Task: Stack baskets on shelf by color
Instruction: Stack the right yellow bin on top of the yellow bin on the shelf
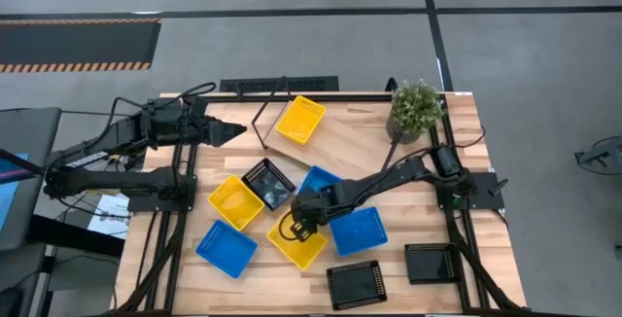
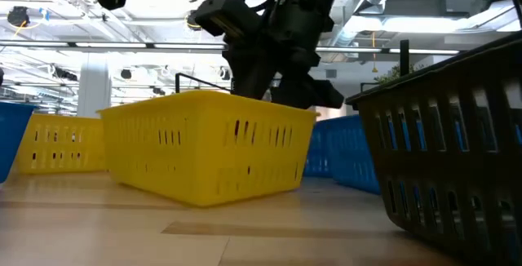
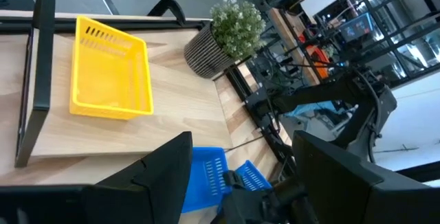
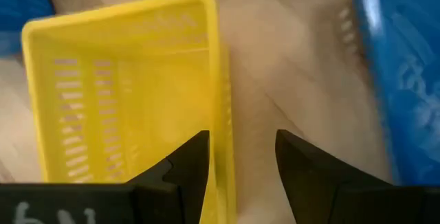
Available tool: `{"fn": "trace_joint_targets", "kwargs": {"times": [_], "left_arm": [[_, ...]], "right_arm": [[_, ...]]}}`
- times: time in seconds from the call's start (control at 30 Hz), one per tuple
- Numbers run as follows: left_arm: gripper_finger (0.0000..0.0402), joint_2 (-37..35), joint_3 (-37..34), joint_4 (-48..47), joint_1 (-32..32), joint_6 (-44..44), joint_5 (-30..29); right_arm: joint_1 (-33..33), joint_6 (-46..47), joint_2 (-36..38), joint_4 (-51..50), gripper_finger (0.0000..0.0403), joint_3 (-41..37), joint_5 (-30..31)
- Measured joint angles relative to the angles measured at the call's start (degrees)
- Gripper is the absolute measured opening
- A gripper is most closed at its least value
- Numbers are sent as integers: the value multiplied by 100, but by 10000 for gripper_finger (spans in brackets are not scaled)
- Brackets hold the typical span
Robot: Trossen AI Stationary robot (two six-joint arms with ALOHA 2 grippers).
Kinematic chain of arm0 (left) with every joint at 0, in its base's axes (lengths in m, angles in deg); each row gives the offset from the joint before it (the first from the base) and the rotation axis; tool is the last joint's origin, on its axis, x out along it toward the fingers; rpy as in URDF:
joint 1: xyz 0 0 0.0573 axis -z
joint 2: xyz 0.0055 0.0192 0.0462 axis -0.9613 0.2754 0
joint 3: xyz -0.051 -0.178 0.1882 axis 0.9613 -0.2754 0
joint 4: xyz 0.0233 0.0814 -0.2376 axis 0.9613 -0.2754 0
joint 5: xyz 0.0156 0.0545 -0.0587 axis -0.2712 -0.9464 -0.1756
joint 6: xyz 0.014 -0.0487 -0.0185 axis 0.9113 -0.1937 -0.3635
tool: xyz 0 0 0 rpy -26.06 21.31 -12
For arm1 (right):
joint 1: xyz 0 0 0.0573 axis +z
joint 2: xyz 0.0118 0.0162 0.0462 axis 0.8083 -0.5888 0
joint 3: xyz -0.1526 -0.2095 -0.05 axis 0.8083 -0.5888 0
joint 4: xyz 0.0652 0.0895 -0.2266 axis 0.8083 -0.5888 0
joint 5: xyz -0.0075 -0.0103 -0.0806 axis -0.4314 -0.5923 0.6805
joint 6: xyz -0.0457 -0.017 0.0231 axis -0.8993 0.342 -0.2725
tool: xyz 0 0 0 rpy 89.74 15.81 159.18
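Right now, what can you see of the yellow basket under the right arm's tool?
The yellow basket is a small, shallow rectangular bin that looks like plastic, with slotted side walls and an open top. It sits upright on the wooden table near the front middle, turned at an angle, with nothing visible inside. A blue basket lies close on one side. The right tool is open and straddles one long wall, one finger inside the basket and one outside. The fingers have not yet closed on that wall.

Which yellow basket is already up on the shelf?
The yellow basket at the far side of the table, sitting alone on the shelf near the plant. The other two yellow baskets are down on the table.
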State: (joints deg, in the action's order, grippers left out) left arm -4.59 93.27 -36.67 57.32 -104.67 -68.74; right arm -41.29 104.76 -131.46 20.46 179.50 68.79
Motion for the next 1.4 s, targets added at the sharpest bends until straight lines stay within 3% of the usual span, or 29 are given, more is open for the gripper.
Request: {"fn": "trace_joint_targets", "kwargs": {"times": [0.17,0.4,0.6,0.83,1.03,1.17,1.4], "left_arm": [[238,0,0,0,0,0,0],[238,0,0,0,0,37,-2],[238,-2,0,0,0,37,-2],[238,-2,0,2,0,37,-2],[238,-7,0,2,0,37,0],[238,-7,0,2,0,35,0],[238,-9,0,17,-1,-55,2]], "right_arm": [[13,39,0,-38,158,0,-17],[-2,67,-2,-172,21,97,-206],[-2,170,-9,-395,16,532,-249],[0,-55,-11,-1985,10,1883,-265],[-181,162,-11,-3493,9,2897,445],[-397,529,-4,-3886,4,3331,1193],[-1148,2156,436,-4568,17,3410,2764]]}}
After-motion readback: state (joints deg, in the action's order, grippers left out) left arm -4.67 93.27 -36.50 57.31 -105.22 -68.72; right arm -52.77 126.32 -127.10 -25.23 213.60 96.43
